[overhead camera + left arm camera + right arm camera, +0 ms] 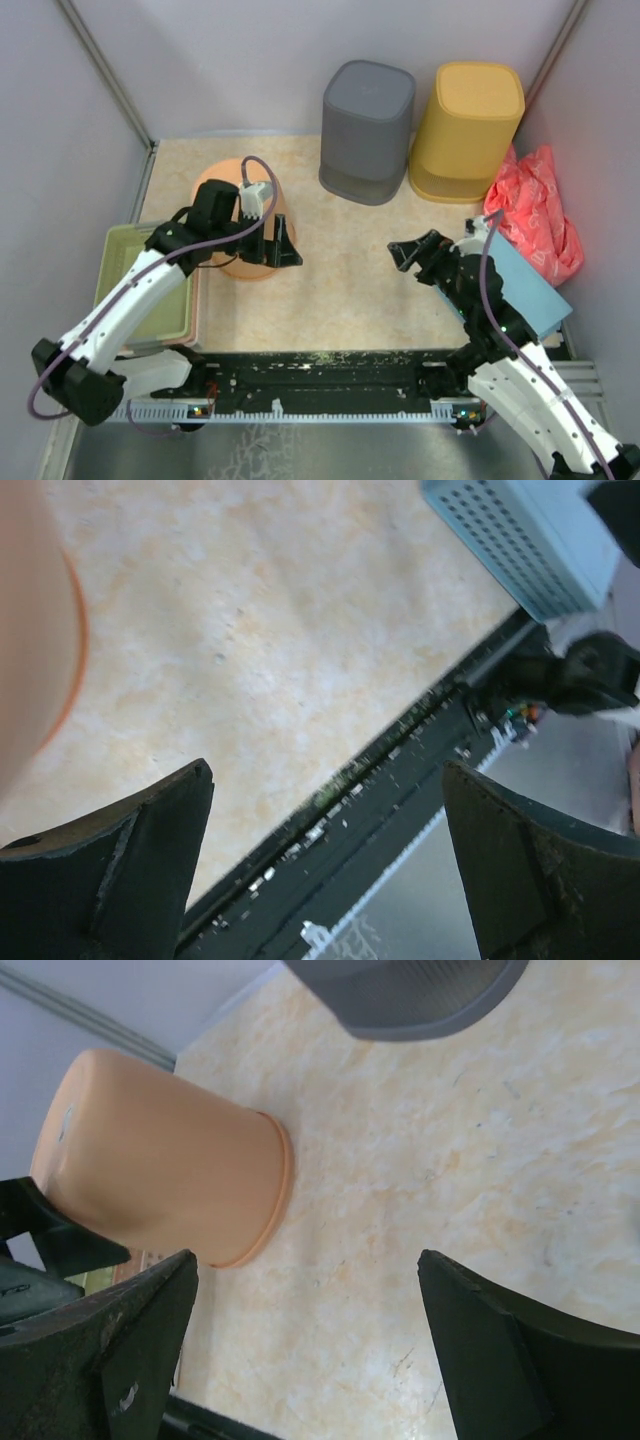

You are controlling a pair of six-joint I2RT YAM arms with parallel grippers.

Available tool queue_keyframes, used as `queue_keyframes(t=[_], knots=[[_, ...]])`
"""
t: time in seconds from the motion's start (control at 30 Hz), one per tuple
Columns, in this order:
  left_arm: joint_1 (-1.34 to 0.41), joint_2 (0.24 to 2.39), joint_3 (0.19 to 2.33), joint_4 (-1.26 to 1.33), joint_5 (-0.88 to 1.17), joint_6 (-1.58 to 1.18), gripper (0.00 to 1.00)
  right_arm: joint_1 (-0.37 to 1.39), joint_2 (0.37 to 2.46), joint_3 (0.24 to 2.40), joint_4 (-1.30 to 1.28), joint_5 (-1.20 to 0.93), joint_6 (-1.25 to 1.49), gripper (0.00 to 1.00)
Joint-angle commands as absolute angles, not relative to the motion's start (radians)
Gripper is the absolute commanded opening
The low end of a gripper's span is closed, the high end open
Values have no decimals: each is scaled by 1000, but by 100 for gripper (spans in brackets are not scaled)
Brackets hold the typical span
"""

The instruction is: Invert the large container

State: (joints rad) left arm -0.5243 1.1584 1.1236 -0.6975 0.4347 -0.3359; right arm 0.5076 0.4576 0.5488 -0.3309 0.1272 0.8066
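An orange container stands upside down at the left of the table, its rim on the surface. It also shows in the right wrist view and at the left edge of the left wrist view. My left gripper is open and empty, just right of the orange container's lower side; its jaws stand wide apart over bare table. My right gripper is open and empty at mid-right, pointing toward the orange container, with its jaws wide apart.
A grey container and a yellow container stand upside down at the back. A red bag and a light blue box lie at the right. A green tray sits at the left on a pink one.
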Motion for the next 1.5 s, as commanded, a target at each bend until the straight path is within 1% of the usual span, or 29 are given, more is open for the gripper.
queue_keyframes(t=[0.0, 0.1, 0.23, 0.37, 0.47, 0.6, 0.67, 0.7, 0.77, 0.97, 1.07, 1.2, 1.23, 1.3, 1.47], knots=[[-384, 1302, 1156, -472, 310, -316, 100, 507, 394, 617, -520, 269, 757, 92], [-263, 1436, 1222, -397, 261, -321, 100, 506, 402, 630, -529, 277, 740, 92], [-141, 1581, 1353, -396, 223, -352, 100, 507, 424, 664, -557, 273, 725, 92], [-47, 1636, 1401, -354, 180, -392, 100, 507, 403, 672, -577, 275, 722, 92], [-21, 1640, 1443, -376, 170, -335, 100, 507, 378, 672, -591, 277, 721, 92], [-39, 1571, 1477, -473, 180, -288, 100, 507, 366, 662, -595, 283, 715, 92], [-103, 1507, 1469, -547, 59, -242, 100, 507, 373, 651, -577, 275, 714, 92], [-145, 1463, 1465, -593, -45, -222, 100, 507, 378, 646, -564, 268, 714, 92], [-212, 1393, 1438, -681, -158, -213, 100, 507, 395, 637, -537, 255, 715, 92], [-214, 1151, 1259, -882, -357, -241, 100, 507, 455, 626, -490, 218, 708, 92], [-185, 1114, 1199, -984, -359, -261, 100, 506, 461, 615, -473, 200, 700, 92], [-143, 1082, 1103, -988, -261, -280, 99, 507, 465, 602, -440, 169, 701, 92], [-131, 1082, 1088, -983, -237, -290, 97, 507, 466, 603, -439, 164, 701, 92], [-112, 1093, 1062, -971, -203, -303, 88, 507, 468, 607, -446, 161, 702, 92], [-108, 1134, 1025, -955, -219, -323, 58, 507, 445, 613, -481, 167, 706, 92]])
